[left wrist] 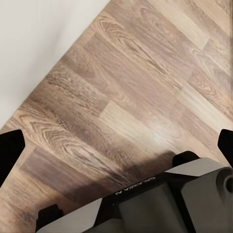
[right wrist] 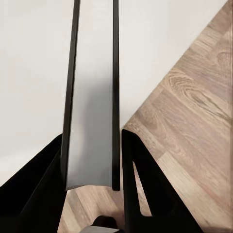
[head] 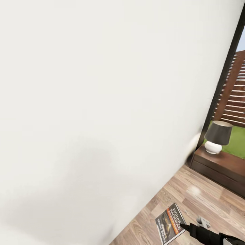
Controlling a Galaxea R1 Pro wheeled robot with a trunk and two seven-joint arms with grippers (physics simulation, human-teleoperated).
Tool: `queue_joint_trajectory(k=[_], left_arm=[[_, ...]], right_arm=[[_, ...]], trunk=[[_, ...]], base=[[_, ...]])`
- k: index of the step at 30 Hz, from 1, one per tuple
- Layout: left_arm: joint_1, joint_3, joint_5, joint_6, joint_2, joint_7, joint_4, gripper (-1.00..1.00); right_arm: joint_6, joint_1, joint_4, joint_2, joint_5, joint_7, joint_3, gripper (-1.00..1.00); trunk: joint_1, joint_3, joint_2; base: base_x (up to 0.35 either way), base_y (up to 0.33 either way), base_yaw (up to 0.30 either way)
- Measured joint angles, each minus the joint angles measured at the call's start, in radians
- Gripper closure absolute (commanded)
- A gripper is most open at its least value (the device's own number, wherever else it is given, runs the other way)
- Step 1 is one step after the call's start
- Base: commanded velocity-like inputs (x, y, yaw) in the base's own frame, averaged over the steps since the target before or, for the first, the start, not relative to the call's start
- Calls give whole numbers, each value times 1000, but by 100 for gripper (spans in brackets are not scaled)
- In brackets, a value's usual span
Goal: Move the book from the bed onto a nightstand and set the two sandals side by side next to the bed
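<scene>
Clamping the book [head: 171, 223] by one edge, the right hand [head: 185, 227] carries it above the floor [head: 204, 197], near the wall [head: 102, 102]. Thin, light, slightly flexible: grip an open page edge. Left hand [left wrist: 116, 145] spread, empty.

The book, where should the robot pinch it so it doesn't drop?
By one edge, with a finger flat on each cover. That is how the right tool has the book now. The book is thin and flat, so coming in edge-on lets the fingers press its two broad faces. The right wrist view shows it edge-on between them.
</scene>
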Motion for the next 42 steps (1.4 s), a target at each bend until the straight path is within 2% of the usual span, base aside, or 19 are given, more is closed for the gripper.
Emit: queue_joint_trajectory(k=[22, 33, 42], left_arm=[[0, 0, 0, -1, 0, 0, 0, -100], [0, 0, 0, 0, 0, 0, 0, -100], [0, 0, 0, -1, 0, 0, 0, -100]], right_arm=[[0, 0, 0, 0, 0, 0, 0, 100], [0, 0, 0, 0, -1, 0, 0, 100], [0, 0, 0, 0, 0, 0, 1, 100]], trunk=[[0, 0, 0], [0, 0, 0], [0, 0, 0]], base=[[2, 0, -251], [263, 0, -250], [46, 0, -250]])
